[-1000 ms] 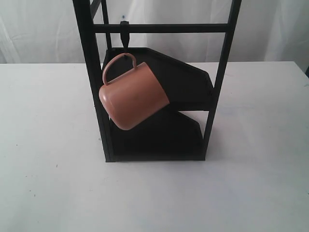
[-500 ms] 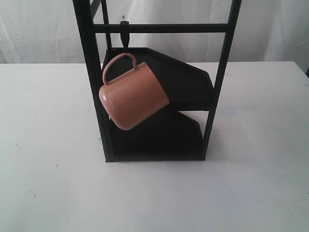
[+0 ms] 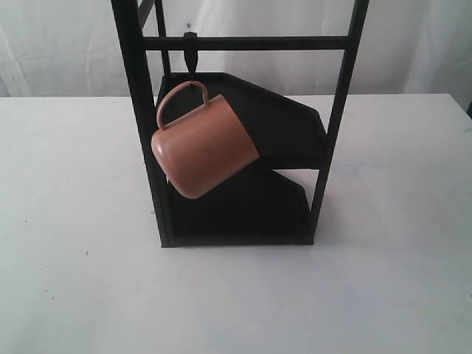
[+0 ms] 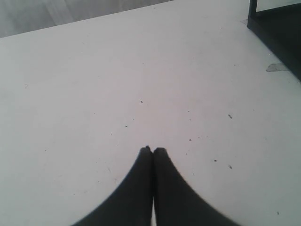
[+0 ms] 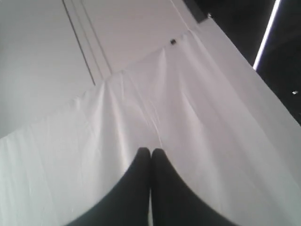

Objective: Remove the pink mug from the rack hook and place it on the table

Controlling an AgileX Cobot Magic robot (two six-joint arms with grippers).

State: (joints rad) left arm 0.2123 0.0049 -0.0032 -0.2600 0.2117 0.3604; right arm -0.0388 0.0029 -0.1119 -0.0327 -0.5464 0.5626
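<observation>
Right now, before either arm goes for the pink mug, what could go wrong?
The pink mug hangs tilted, its handle looped over the rack hook: a straight pull could snag it and tip the rack. Its body hangs close by the left post and may knock it. Left hand and right hand are shut.

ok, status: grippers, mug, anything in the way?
Left gripper shut, over the table. Right gripper shut, facing white curtain. Pink mug hangs tilted on the rack hook, ungripped. Rack post close beside it.
</observation>
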